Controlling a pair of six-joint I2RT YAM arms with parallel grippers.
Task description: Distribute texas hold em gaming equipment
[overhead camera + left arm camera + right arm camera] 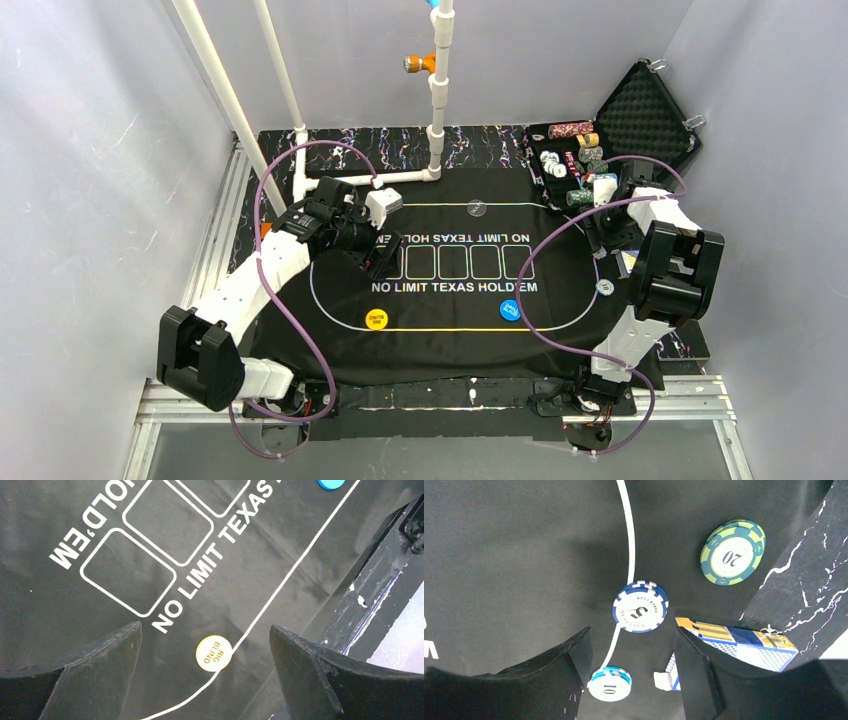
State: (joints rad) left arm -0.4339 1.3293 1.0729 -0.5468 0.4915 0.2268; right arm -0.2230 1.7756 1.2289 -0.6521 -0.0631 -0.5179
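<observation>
The right gripper [631, 632] looms closest, its dark fingers [549, 680] standing half apart with nothing clamped. The "10" chip [610, 683] lies flat on the mat [514, 555] in the gap, hard up against one finger and well apart from the other. The "5" chip [640, 606] sits just ahead of the tips, and the green "20" chip [733, 552] lies farther ahead and off to the side. The card pack [744, 647] lies just beside the far finger. A close from here would likely be lopsided, so the thin chip may skid, tip on edge or squirt out, while the far finger could snag the pack. The left gripper [205, 626] gapes wide and empty, with the yellow disc [213, 653] below its gap.
</observation>
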